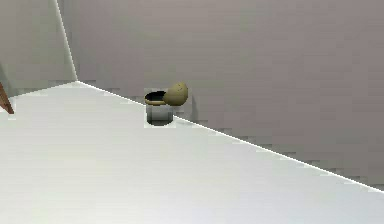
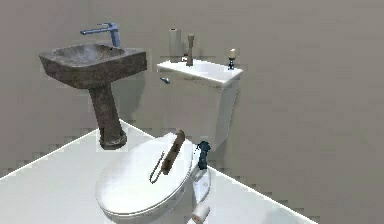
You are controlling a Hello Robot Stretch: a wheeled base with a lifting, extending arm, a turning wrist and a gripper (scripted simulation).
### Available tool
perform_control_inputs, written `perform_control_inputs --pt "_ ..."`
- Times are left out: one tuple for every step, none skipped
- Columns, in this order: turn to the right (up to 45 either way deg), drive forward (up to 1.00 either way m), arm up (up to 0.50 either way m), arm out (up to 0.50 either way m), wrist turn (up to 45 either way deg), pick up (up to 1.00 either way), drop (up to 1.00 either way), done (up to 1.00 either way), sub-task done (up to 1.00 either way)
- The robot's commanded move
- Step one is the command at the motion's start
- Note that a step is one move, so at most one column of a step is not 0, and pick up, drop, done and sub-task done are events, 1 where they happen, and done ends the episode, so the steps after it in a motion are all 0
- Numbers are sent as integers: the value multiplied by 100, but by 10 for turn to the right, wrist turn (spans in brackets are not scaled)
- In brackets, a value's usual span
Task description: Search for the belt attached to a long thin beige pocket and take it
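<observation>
Arm side view: a long thin brown pouch (image 2: 176,151) with a thin strap, which may be the belt, lies tilted on the closed toilet lid (image 2: 130,187); pedestal sink (image 2: 86,66) stands near. Forward view: small grey bin (image 1: 158,111) against the wall; the gripper's state cannot be told.

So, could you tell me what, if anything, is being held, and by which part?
That cannot be told from these pictures. A brown strap with a thin beige strip beside it lies on the toilet lid.
</observation>
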Motion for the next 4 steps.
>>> perform_control_inputs --pt "0 0 50 0 0 0 0 0 0" --pt "0 0 16 0 0 0 0 0 0" --pt "0 0 0 50 0 0 0 0 0" --pt "0 0 0 0 450 0 0 0 0"
